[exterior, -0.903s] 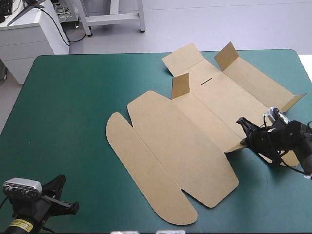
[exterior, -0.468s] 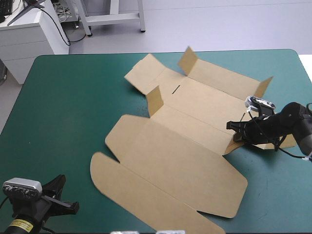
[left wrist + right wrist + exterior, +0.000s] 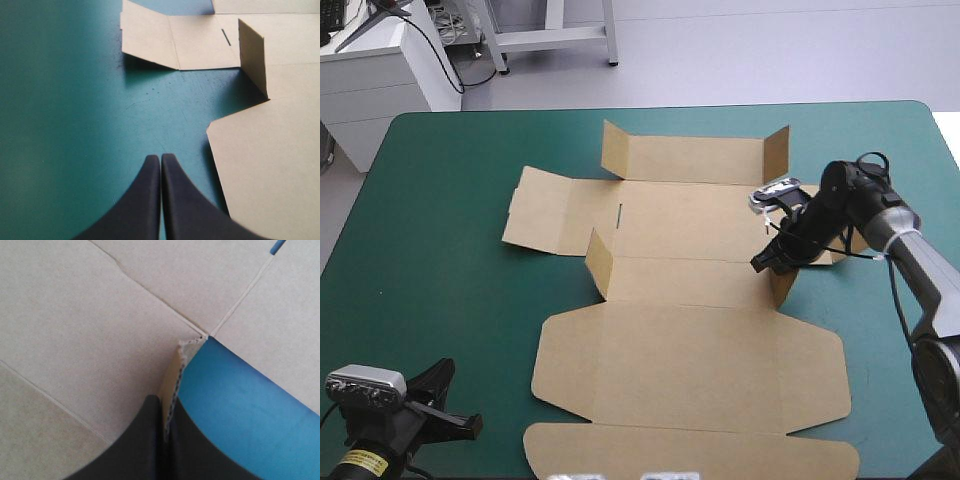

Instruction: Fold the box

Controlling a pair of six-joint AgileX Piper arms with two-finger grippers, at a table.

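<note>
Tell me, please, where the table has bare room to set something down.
Widest free patch: the teal-green cover between the table's left edge and the box, ahead of the shut left gripper. A narrower strip runs along the far edge, beyond the box's raised wall. Crowded: the right side, where the right gripper clamps a flap, and the near edge.
</note>
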